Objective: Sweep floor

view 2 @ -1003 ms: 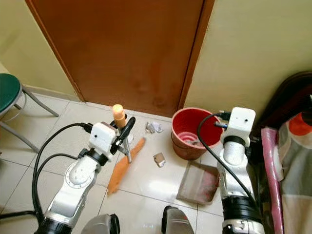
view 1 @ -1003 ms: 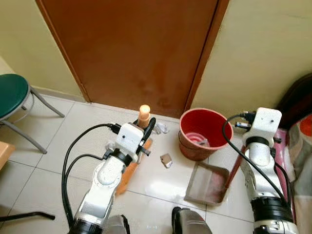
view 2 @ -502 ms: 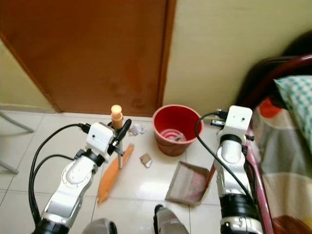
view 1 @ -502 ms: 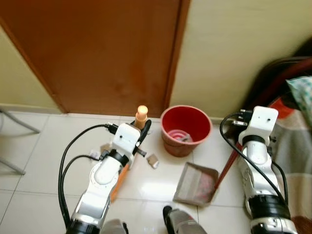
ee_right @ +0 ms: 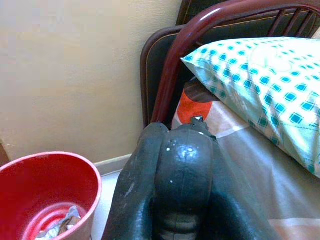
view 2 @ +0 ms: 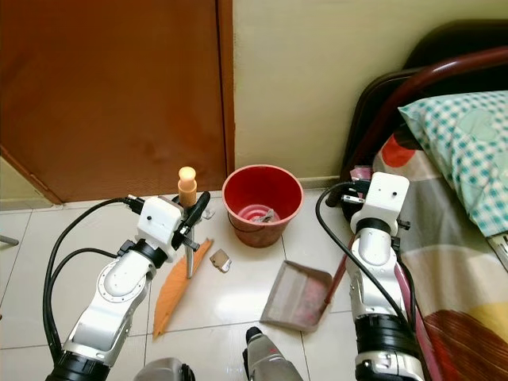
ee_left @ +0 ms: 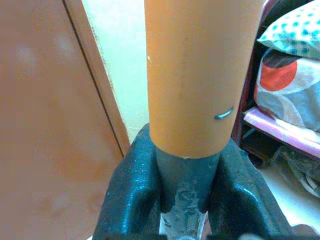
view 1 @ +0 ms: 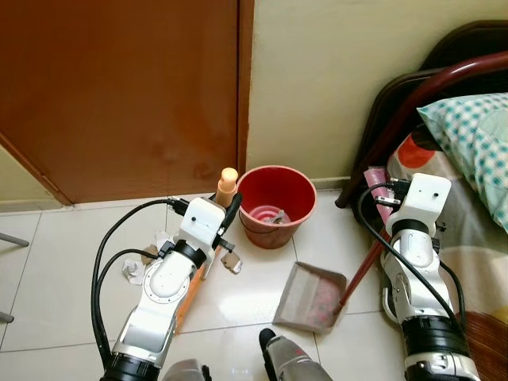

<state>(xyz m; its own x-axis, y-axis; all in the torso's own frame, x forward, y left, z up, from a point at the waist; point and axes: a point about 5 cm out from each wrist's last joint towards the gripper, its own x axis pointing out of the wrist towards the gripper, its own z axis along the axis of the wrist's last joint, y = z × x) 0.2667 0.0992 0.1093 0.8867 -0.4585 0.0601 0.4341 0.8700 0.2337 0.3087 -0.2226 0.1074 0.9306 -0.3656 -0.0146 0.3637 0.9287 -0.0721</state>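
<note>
Left fingers (ee_left: 135, 185) clamped on broom (view 2: 187, 184) handle, bristles on tiles lower left, ready to sweep | right fingers (ee_right: 135, 185) closed round dustpan (view 1: 309, 295) handle, pan flat at lower centre to catch debris | scraps (view 2: 221, 261) centre-left, near bucket (view 1: 274, 202).

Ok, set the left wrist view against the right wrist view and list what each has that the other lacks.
Left wrist: the orange broom handle clamped in the left gripper, and the brown door. Right wrist: the red bucket with crumpled paper in it, and the dark dustpan handle clamped in the right gripper. Both: the checked pillow, the patterned bedsheet and the cream wall.
</note>
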